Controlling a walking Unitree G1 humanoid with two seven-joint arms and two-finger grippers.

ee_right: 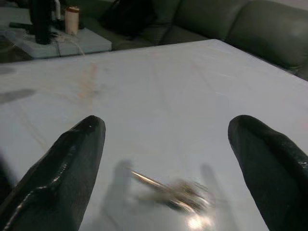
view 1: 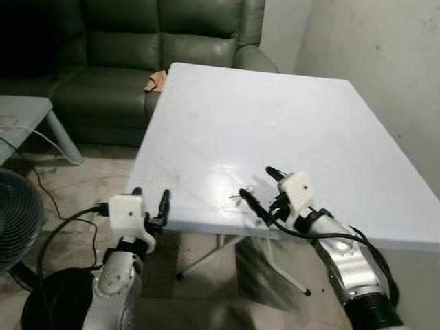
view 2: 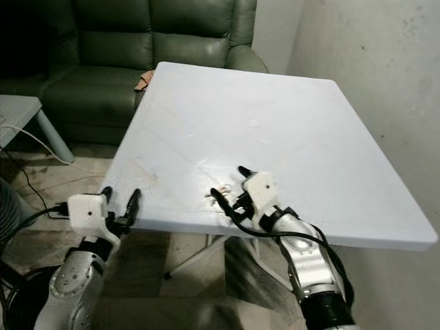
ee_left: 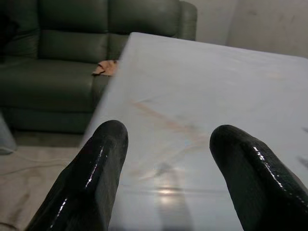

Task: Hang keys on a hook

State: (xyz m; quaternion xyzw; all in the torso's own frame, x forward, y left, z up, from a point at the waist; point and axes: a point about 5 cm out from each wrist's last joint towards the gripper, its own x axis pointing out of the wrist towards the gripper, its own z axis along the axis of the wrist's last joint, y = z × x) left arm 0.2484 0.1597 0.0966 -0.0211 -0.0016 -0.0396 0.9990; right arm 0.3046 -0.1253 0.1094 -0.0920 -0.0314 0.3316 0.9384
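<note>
White table (view 1: pixel 323 130) before green sofa (view 1: pixel 158 41), right gripper (view 1: pixel 262 187) spread over blurred keys (ee_right: pixel 173 191), left gripper (view 1: pixel 150 200) spread at table edge.

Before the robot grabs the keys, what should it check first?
1. Small metal keys lying on the white table: ok.
2. Right gripper jaws open: ok.
3. Keys between the right jaws: ok in the right wrist view.
4. Jaws touching the keys: not ok, apart.
5. Left gripper out of the way at the table's edge: ok.
6. Hook to hang them on: cannot tell.
</note>
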